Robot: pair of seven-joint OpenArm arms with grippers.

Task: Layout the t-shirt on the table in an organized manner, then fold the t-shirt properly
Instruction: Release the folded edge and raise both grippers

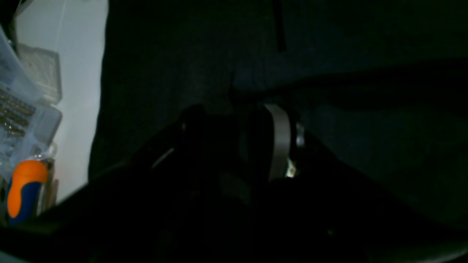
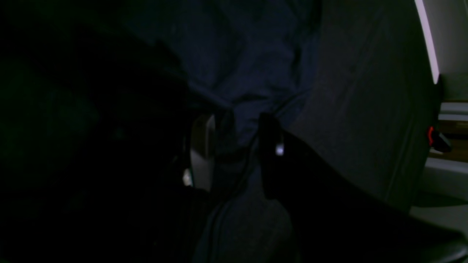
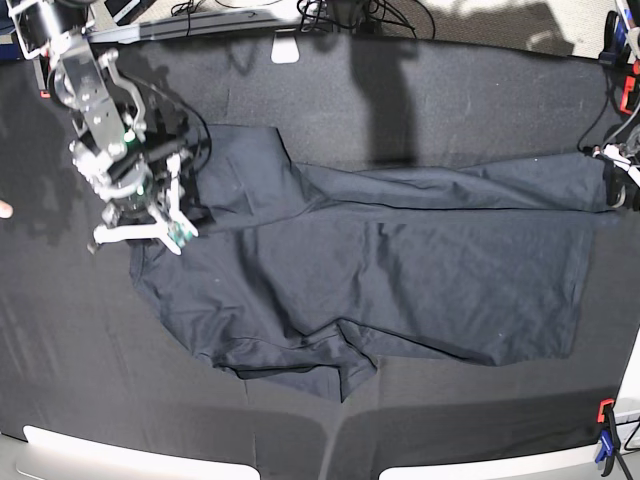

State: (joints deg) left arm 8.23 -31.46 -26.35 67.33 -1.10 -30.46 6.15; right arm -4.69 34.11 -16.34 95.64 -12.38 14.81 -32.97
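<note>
We are in the laying-out half of the job: the t-shirt (image 3: 400,280) lies stretched wide across the middle of the base view, from the left third to the right edge, but it is not flat, and none of the folding has begun as far as we can judge. A long ridge of bunched cloth runs along its upper side, and a lower corner near the bottom centre is turned over on itself, so we reckon smoothing comes first, then the folds. The right gripper (image 3: 160,215) sits at the shirt's left end in the base view; in the right wrist view we see its 2 fingers apart with a pinch of dark cloth standing between them, though we cannot tell whether they grip it or have let go. The left gripper (image 3: 622,180) is at the far right edge of the base view by the shirt's other end; the left wrist view is too dark, so we cannot tell how its jaws stand. The table (image 3: 420,90) wears a matte black textured cloth, bare above and below the shirt, with pale rim pieces at the bottom of the frame. A blue and orange clamp (image 3: 605,440) bites the lower right corner, cables (image 3: 350,14) trail along the top edge, and clear plastic boxes (image 1: 33,84) stand at the left of the left wrist view
</note>
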